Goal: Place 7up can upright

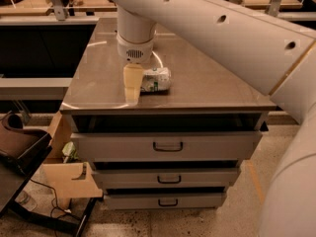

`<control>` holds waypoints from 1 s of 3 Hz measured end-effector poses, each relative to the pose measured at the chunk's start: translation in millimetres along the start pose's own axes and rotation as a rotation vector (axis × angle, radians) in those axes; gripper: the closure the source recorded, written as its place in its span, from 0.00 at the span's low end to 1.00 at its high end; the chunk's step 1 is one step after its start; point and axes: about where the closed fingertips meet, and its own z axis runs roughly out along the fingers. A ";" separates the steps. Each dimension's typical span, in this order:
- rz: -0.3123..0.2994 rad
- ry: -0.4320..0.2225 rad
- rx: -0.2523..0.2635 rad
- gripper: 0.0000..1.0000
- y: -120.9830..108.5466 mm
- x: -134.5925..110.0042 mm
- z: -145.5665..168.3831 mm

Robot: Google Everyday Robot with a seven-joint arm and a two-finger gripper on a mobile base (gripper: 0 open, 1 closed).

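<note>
The 7up can (157, 79) lies on its side on the brown top of the drawer cabinet (197, 90), near the front edge. It is whitish-silver with green markings. My gripper (132, 85) hangs from the big white arm (207, 23) and is low above the cabinet top at the can's left end. It covers that end of the can. I cannot tell whether it touches the can.
The cabinet has three drawers with dark handles (168, 146); the top one stands slightly out. A cardboard box (69, 174) and a dark seat (19, 147) stand at the lower left. Wooden tables (74, 1) stand behind.
</note>
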 end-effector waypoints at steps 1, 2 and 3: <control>0.007 0.005 -0.008 0.00 -8.1 7.5 14.5; 0.011 0.015 -0.013 0.00 -19.5 17.9 25.3; 0.004 0.044 -0.015 0.00 -29.7 29.5 32.8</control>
